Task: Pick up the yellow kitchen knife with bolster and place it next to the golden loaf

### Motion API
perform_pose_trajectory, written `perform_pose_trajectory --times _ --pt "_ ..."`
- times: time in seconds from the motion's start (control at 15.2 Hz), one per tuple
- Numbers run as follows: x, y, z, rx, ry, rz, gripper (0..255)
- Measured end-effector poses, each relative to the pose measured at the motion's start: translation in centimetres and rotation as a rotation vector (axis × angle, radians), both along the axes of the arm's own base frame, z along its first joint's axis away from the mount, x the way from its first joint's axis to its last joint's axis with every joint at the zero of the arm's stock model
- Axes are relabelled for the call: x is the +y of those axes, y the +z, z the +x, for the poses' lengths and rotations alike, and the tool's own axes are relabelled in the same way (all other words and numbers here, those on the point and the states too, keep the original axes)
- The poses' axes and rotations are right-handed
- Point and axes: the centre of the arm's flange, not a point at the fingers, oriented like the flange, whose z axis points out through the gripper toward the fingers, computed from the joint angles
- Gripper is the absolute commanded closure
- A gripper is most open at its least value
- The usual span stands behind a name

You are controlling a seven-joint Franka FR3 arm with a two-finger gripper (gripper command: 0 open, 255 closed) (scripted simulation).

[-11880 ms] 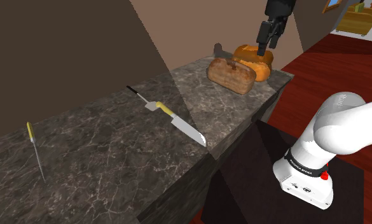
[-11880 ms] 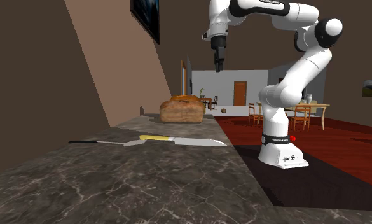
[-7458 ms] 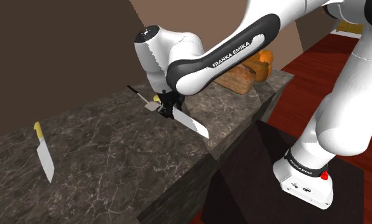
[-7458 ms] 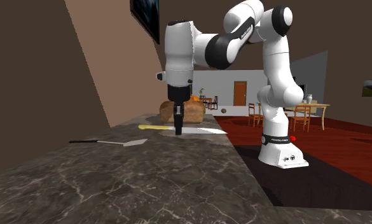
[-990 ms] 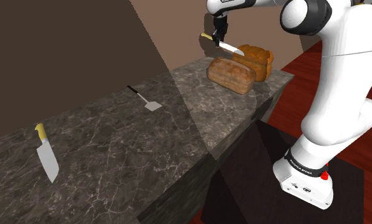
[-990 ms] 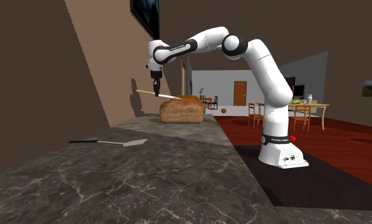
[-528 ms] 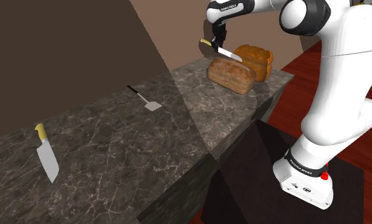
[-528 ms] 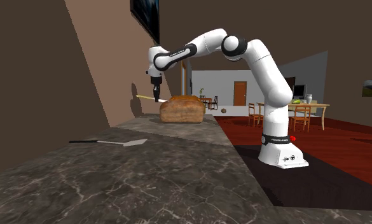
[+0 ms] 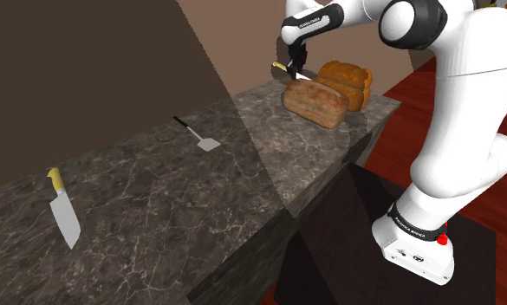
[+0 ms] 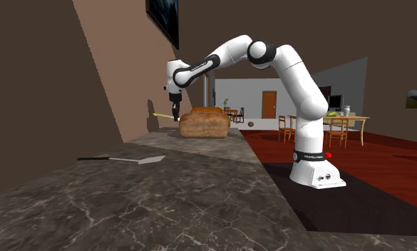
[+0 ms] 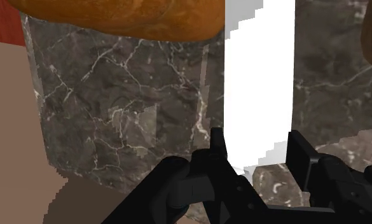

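FRANKA EMIKA lettering on arm's forearm band, again on base ring

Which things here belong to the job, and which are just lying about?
Job: knife, clasped by the gripper; golden loaf.
Lying about: brown loaf; spatula; second knife.
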Motion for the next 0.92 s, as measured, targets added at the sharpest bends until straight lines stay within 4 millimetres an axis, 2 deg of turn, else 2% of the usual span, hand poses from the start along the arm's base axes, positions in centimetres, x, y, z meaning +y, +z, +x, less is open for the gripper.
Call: perform_pose_trajectory --times 0.92 --pt "0.1 -6.8 0.0 0.000 0.000 0.000 255"
